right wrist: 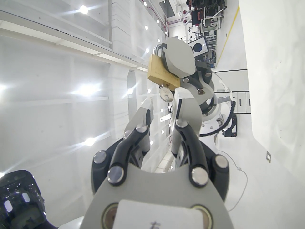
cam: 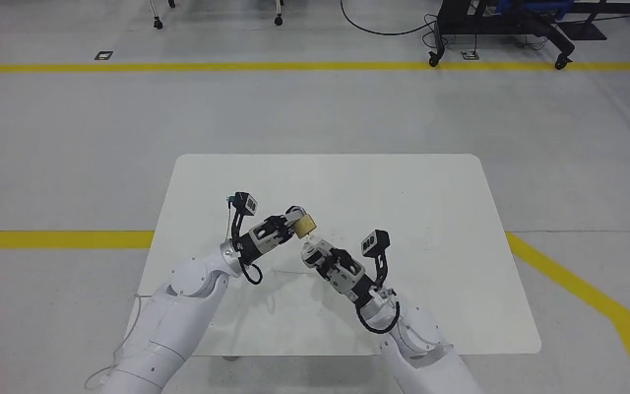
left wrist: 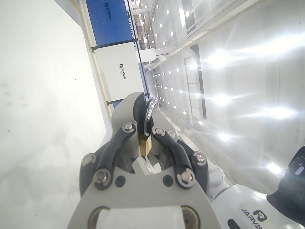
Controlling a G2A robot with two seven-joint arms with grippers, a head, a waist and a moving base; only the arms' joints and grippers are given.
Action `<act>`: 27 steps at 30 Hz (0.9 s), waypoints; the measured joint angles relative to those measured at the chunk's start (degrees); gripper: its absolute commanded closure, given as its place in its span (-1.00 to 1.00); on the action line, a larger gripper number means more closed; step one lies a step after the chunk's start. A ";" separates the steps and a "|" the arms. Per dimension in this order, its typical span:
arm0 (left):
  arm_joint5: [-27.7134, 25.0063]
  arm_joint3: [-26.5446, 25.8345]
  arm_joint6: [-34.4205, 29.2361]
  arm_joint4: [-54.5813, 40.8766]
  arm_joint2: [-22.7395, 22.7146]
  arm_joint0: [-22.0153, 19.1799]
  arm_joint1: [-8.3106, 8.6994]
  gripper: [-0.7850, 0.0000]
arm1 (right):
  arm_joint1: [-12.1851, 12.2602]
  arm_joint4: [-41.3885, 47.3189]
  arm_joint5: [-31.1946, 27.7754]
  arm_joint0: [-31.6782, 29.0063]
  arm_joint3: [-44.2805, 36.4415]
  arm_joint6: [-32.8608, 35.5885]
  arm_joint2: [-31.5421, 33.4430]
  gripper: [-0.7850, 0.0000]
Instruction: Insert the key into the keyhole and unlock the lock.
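Observation:
A brass padlock [right wrist: 160, 71] hangs in the air above the white table [cam: 423, 197], held up by its steel shackle [left wrist: 151, 107]. My left gripper [left wrist: 144, 113] is shut on that shackle, with the brass body [left wrist: 145, 145] between the finger links. A silver key [right wrist: 166, 95] sticks out of the keyhole in the lock's underside. My right gripper [right wrist: 164, 104] is open just below the key, its fingertips either side of the key head and apart from it. In the top view the padlock [cam: 305, 225] sits between the left gripper [cam: 292, 220] and the right gripper [cam: 313, 254].
Both arms meet over the near middle of the table. The table top around them is bare white. Yellow floor lines [cam: 295, 67] and wheeled equipment [cam: 512, 25] lie beyond the far edge.

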 measured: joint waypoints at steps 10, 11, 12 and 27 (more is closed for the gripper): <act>0.05 0.35 -0.74 0.05 -0.17 -0.21 -0.21 1.00 | -0.25 1.26 0.83 1.33 2.22 0.00 -0.39 0.69; 0.07 0.37 -0.82 0.08 -0.18 -0.23 -0.23 1.00 | -0.27 1.32 0.80 1.34 2.26 -0.06 -0.39 0.71; 0.08 0.37 -0.91 0.07 -0.19 -0.24 -0.25 1.00 | -0.29 1.47 0.75 1.34 2.30 -0.13 -0.38 0.92; -0.52 0.55 -2.28 0.51 -0.33 -0.35 -0.49 1.00 | -0.30 6.81 2.53 1.26 3.24 3.29 0.73 1.00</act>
